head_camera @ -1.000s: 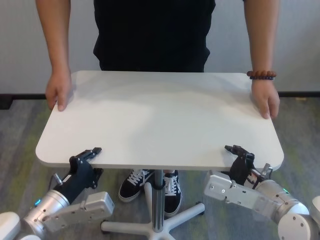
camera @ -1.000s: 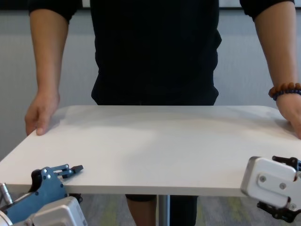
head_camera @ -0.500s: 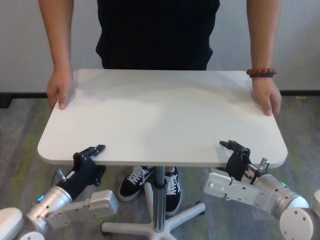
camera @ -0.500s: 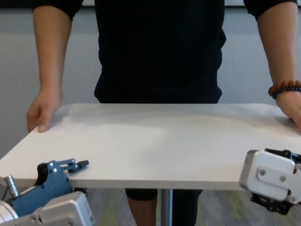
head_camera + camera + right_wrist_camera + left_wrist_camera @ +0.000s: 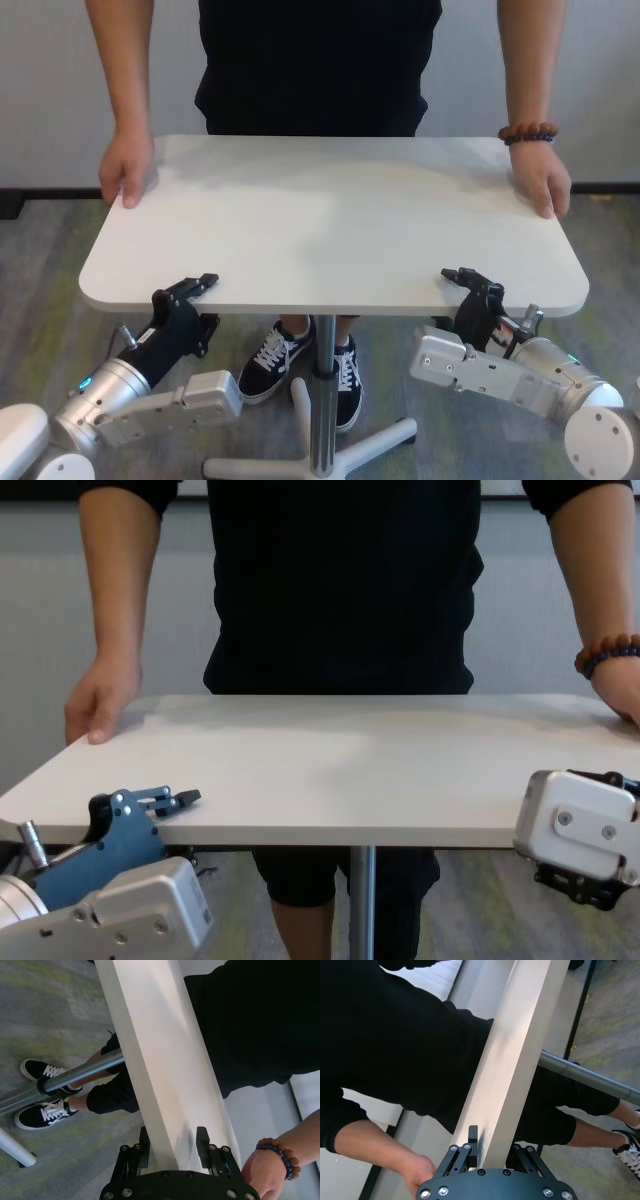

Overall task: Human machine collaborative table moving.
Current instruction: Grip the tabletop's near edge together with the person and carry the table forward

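The table (image 5: pixel 330 215) is a wide white top on a slim grey pole (image 5: pixel 322 400). The human (image 5: pixel 320 60) in black stands at its far side, with one hand (image 5: pixel 125 172) on each far corner and a bead bracelet (image 5: pixel 527 132) on the wrist at the right. The machine's left gripper (image 5: pixel 205 302) is shut on the near edge towards the left, with the edge pinched between its fingers (image 5: pixel 474 1141). Towards the right, my right gripper (image 5: pixel 466 297) is shut on the same edge, one finger (image 5: pixel 202 1141) on each face. The chest view shows the blue left gripper (image 5: pixel 183 813) and the right arm's casing (image 5: pixel 580 830).
The table's white star base (image 5: pixel 380 440) sits on grey-green carpet (image 5: pixel 40 260) between my arms. The human's black-and-white sneakers (image 5: pixel 270 365) are under the top. A white wall with a dark baseboard (image 5: pixel 50 192) runs behind.
The tabletop has risen and shifted a little to the right, carried by both grippers and the human's hands. More of the pole shows below it. Both grips are unchanged.
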Controlling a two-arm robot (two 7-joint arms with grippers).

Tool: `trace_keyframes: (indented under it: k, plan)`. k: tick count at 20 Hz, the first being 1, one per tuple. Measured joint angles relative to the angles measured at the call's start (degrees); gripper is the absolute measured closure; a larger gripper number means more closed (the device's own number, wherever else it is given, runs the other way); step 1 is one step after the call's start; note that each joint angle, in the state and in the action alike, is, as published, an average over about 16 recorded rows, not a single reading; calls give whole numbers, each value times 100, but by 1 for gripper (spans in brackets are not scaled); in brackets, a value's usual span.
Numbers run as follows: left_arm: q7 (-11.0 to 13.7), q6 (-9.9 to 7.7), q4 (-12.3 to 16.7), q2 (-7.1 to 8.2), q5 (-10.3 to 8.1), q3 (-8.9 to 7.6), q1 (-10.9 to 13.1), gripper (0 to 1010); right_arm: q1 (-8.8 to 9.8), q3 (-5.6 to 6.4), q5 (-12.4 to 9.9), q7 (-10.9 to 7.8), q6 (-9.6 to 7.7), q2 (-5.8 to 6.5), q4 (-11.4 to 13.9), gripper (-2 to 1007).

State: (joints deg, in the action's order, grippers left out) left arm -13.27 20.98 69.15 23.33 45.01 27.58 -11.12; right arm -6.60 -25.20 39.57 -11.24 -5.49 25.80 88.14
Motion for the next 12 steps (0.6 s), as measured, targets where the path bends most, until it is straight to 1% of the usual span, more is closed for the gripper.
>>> trace_keyframes:
  k: [7,12]
  plan:
    - [-56,-44,21,-53,70,45,-90,698,-31,82,97,-146,-27,41,120,407]
    - [-123,-62,-75,-131,141,111,-232,698,-145,99,143,-285,0,97,116,407]
